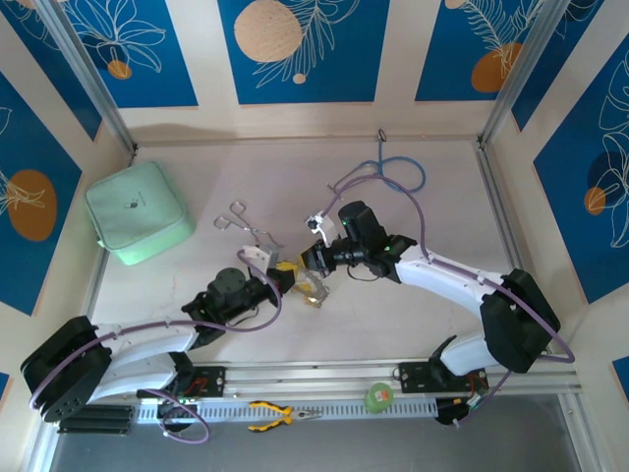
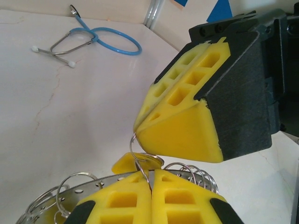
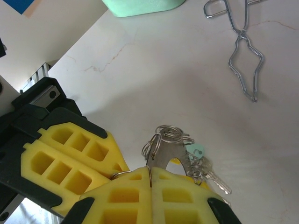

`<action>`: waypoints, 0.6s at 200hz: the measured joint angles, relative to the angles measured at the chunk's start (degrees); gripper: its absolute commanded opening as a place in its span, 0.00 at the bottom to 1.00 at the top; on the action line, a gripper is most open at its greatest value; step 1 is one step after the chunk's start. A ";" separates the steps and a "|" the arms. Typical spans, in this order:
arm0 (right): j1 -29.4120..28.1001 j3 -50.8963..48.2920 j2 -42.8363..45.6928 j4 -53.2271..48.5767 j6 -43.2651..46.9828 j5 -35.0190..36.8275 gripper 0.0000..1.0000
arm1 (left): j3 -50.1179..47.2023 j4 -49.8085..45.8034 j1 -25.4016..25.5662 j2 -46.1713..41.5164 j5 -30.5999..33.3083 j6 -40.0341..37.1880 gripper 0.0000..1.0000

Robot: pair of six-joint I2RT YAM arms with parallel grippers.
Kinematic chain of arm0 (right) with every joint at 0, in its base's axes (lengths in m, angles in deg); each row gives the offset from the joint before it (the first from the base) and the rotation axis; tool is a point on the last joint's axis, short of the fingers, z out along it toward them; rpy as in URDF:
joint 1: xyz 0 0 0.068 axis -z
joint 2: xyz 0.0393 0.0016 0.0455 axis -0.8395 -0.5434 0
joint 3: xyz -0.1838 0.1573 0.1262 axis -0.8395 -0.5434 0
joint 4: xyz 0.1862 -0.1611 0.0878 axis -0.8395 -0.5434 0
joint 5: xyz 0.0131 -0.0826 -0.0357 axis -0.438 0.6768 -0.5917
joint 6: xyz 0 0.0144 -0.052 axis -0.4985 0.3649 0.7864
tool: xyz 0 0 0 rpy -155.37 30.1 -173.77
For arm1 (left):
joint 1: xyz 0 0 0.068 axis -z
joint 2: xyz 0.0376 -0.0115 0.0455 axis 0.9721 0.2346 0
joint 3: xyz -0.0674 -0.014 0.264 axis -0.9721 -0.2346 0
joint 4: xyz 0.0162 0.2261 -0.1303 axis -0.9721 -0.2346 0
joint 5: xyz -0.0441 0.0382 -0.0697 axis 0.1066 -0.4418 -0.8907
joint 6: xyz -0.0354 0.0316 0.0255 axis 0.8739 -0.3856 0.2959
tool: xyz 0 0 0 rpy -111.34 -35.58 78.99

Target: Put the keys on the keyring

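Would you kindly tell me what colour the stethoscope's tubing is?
Blue; the stethoscope shows best in the left wrist view.

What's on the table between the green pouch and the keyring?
The silver forceps lie there, between the pouch and the keyring; the top view shows it.

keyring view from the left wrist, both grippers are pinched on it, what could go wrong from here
1. The left gripper and right gripper are both shut on one thin split ring with only their foam tips. Pulling apart could bend it or let it slip free.
2. The keys are bunched against the keyring and its other loops, so they could tangle.
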 measured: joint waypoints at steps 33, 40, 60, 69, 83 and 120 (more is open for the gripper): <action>-0.83 0.74 -0.04 -1.42 0.35 1.44 0.00 | -0.17 0.28 0.00 0.22 0.02 -0.13 0.00; -1.05 0.98 -0.15 -2.08 0.63 1.84 0.00 | -0.17 0.11 0.00 0.22 0.00 -0.42 0.00; -1.49 1.64 -0.42 -3.89 1.66 2.97 0.00 | -0.17 -1.14 0.00 0.22 0.00 -2.75 0.00; -1.62 2.10 -0.42 -5.25 2.19 3.39 0.00 | -0.15 -1.60 0.00 0.22 -0.04 -4.20 0.00; -1.79 2.69 -0.42 -7.41 2.91 4.26 0.00 | -0.15 -2.38 0.00 0.22 -0.28 -6.88 0.00; -1.53 4.09 -0.42 -11.85 3.76 4.66 0.00 | -0.15 -2.27 0.00 0.22 -1.36 -13.46 0.00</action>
